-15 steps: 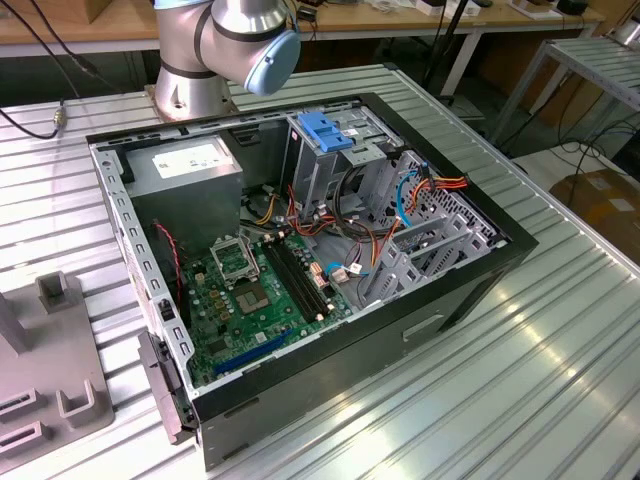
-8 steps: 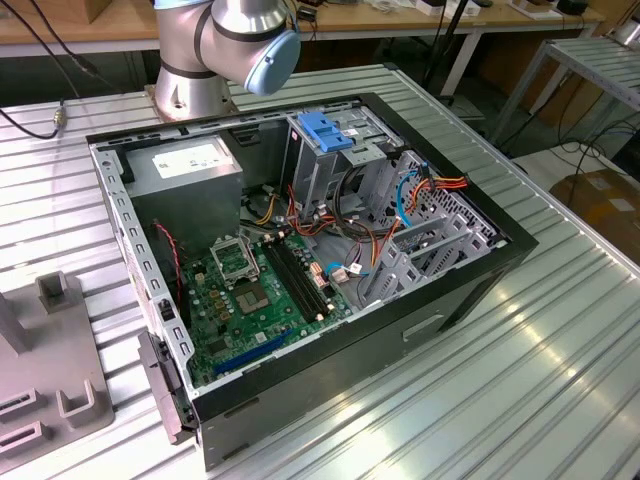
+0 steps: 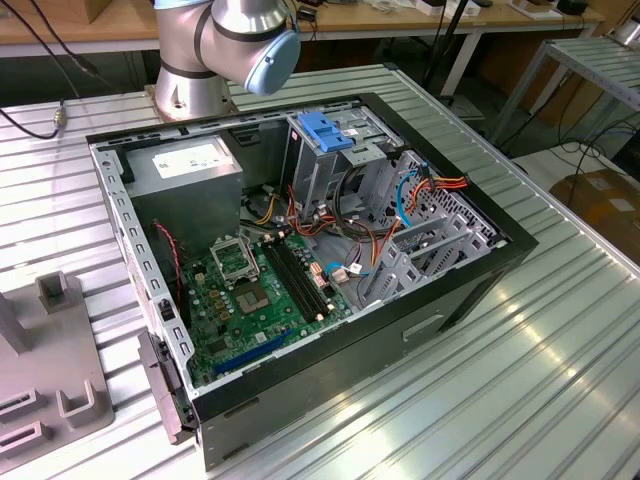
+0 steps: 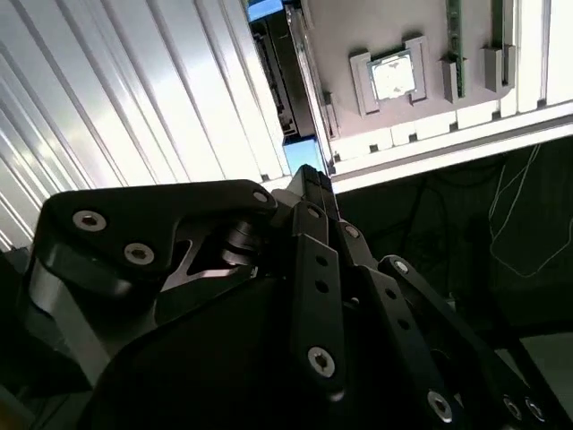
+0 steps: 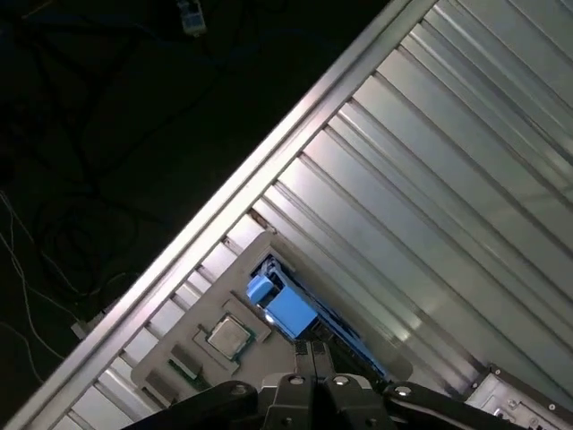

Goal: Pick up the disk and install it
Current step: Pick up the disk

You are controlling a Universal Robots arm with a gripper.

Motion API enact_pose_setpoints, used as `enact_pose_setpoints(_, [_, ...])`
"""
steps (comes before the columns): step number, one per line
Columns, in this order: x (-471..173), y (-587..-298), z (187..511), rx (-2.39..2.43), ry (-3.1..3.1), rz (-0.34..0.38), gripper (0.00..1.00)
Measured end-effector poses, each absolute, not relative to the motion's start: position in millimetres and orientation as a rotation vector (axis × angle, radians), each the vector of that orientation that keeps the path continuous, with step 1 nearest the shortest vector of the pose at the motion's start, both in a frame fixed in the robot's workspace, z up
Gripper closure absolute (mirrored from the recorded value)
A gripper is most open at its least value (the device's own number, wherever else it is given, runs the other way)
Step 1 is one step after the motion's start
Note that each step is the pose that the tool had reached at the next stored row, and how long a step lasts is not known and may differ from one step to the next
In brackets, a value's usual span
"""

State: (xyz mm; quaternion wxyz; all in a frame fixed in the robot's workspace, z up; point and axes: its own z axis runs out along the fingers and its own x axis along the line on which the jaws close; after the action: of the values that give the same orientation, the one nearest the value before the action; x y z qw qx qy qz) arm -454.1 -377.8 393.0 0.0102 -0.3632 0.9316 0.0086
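Observation:
The disk [image 5: 285, 309] stands on edge in a grey fixture plate [image 5: 170, 363] on the ribbed metal table, its bright blue carrier facing up. In both wrist views my gripper [image 5: 313, 354] hangs right over the disk's near end, black fingers pressed together with nothing visibly between them. In the second wrist view the disk [image 4: 281, 81] appears edge-on as a dark slab with blue at both ends, just past my gripper [image 4: 313, 179].
An open computer case [image 3: 470, 290] lies on the table, motherboard up, with a silver drive cage and blue tab [image 3: 325, 130] and a grey power-supply box [image 3: 185, 165]. A processor chip [image 5: 231, 336] sits in the fixture beside the disk. The table edge [image 5: 269, 170] runs close by.

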Motion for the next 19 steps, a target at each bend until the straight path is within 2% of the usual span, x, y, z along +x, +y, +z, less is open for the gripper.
enact_pose_setpoints(19, [-454.1, -377.8, 393.0, -1.666, 2.644, 0.032, 0.90])
